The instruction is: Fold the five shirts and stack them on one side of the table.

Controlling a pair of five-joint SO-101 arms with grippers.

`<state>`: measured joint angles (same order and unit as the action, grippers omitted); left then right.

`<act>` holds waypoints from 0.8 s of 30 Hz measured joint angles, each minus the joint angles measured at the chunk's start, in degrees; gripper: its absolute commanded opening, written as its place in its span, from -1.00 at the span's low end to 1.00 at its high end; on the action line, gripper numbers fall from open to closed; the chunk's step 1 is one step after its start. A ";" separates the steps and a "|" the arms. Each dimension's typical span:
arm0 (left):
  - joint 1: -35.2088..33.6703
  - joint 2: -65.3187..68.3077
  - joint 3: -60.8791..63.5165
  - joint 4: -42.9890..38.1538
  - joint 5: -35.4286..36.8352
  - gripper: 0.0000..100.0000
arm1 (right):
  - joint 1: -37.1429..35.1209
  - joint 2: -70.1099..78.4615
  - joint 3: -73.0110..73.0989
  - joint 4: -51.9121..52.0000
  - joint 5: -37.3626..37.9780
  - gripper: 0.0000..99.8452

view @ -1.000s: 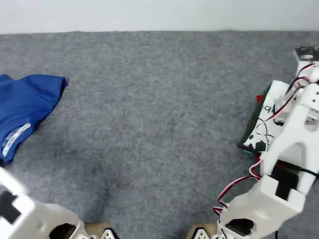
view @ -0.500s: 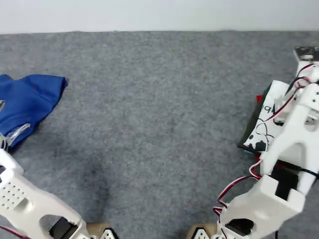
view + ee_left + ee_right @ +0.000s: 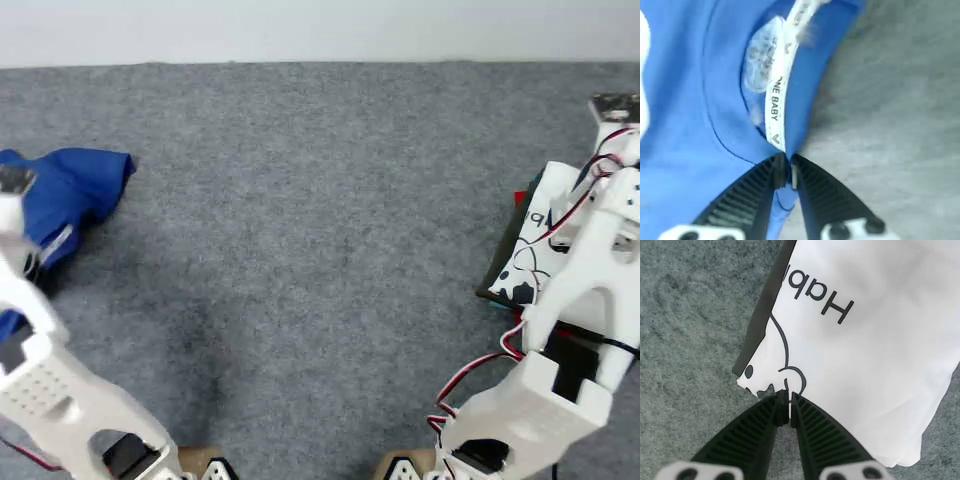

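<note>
- Blue shirt (image 3: 85,185), seen from up high, lies crumpled and unfolded at the far left of the grey table (image 3: 320,200), with the left arm (image 3: 45,390) leaning over it.
- And across the way?
- Folded stack (image 3: 520,270) at the right edge, right arm (image 3: 585,290) parked above it. That's the chosen side, I'd say: it puts the pile out of the way of the folding.
- Left wrist camera now.
- Left gripper (image 3: 784,172) is pinched down to a slit, tips right at the neckline beside the white neck tape (image 3: 777,100). The collar's a sensible handle: lift there and the shirt should hang straight. Some cloth is actually nipped, I can tell.
- Right wrist?
- Right gripper (image 3: 789,407) has its jaws drawn together as well, tips at the edge of the white shirt (image 3: 865,340) topping the stack, with a dark layer (image 3: 762,315) peeking out beneath. It's holding nothing that I can see. My guess is it's waiting, or steadying the pile.
- What's outstanding?
- By my reckoning the blue one wants dragging to the middle and spreading flat. How many lie in the stack, I can't count.
</note>
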<state>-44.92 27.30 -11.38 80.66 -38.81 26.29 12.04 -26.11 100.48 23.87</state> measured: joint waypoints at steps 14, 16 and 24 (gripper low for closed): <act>41.49 -13.01 0.00 9.23 15.91 -0.97 | 0.00 0.00 0.00 0.00 0.00 -0.98; 48.53 -13.01 0.00 7.82 18.11 -0.97 | 0.00 0.00 0.00 0.00 0.00 -0.98; 67.69 -1.93 -11.78 6.07 22.15 -0.97 | 0.00 0.00 0.00 0.00 0.00 -0.98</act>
<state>22.77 25.36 -23.16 86.73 -16.66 26.29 12.04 -26.11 100.48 23.87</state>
